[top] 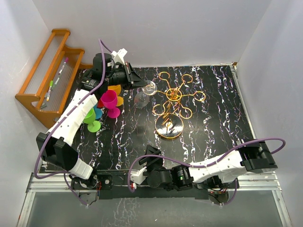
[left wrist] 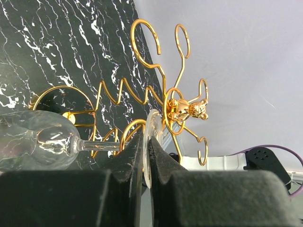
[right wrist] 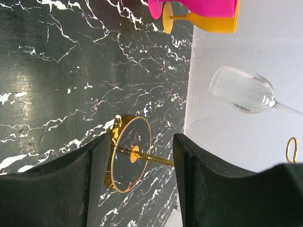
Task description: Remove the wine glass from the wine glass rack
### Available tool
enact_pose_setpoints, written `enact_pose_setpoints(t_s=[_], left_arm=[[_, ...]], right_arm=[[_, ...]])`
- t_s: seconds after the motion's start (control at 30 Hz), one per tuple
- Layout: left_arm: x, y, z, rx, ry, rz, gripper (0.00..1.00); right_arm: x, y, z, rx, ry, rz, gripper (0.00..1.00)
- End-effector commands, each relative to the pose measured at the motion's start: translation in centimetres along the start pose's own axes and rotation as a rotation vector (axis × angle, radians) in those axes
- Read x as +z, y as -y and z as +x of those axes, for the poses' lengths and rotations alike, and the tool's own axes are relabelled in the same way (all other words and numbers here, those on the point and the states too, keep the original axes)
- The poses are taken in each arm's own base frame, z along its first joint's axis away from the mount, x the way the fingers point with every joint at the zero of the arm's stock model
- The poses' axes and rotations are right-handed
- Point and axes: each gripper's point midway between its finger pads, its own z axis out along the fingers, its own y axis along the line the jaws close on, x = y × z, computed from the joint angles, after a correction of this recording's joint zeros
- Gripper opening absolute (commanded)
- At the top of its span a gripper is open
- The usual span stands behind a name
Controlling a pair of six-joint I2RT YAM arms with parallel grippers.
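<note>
The gold wire wine glass rack (top: 171, 100) stands mid-table on its round base (top: 169, 126). A clear wine glass (top: 147, 89) hangs at its left arm. In the left wrist view, my left gripper (left wrist: 147, 138) is shut on the glass's flat foot (left wrist: 154, 124), pinched edge-on between both black pads. The stem (left wrist: 97, 144) runs left past a gold loop (left wrist: 127, 134) to the bowl (left wrist: 38, 142). My right gripper (right wrist: 142, 142) is open and empty low at the near edge (top: 150, 157), looking at the rack base (right wrist: 130, 153) and the glass bowl (right wrist: 241, 90).
Pink (top: 109, 100), orange (top: 116, 93), blue (top: 98, 112) and green (top: 91, 120) plastic goblets cluster left of the rack, under my left arm. An orange wooden slatted shelf (top: 47, 78) holding pens stands at the far left. White walls enclose the black marbled table (top: 213, 123).
</note>
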Motion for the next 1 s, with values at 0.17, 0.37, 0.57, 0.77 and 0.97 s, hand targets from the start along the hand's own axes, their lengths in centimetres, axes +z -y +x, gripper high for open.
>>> enact_pose_setpoints(t_s=[0.17, 0.37, 0.57, 0.77, 0.97], left_arm=[[-1.6, 4.6, -0.4, 0.017, 0.031, 0.161, 0.00], [-1.7, 5.5, -1.2, 0.020, 0.056, 0.184, 0.00], [-1.1, 5.4, -1.6, 0.008, 0.041, 0.184, 0.00], [-0.7, 5.5, -1.4, 0.005, 0.023, 0.181, 0.00], [0.6, 6.0, -0.5, 0.024, -0.021, 0.166, 0.00]], right_arm=[[-1.5, 0.3, -2.2, 0.030, 0.076, 0.019, 0.57], [-1.5, 0.3, -2.1, 0.026, 0.074, 0.018, 0.57], [-1.5, 0.5, -2.2, 0.033, 0.076, 0.022, 0.57], [-1.5, 0.5, -2.1, 0.035, 0.076, 0.022, 0.57], [-1.5, 0.5, -2.2, 0.034, 0.076, 0.020, 0.57]])
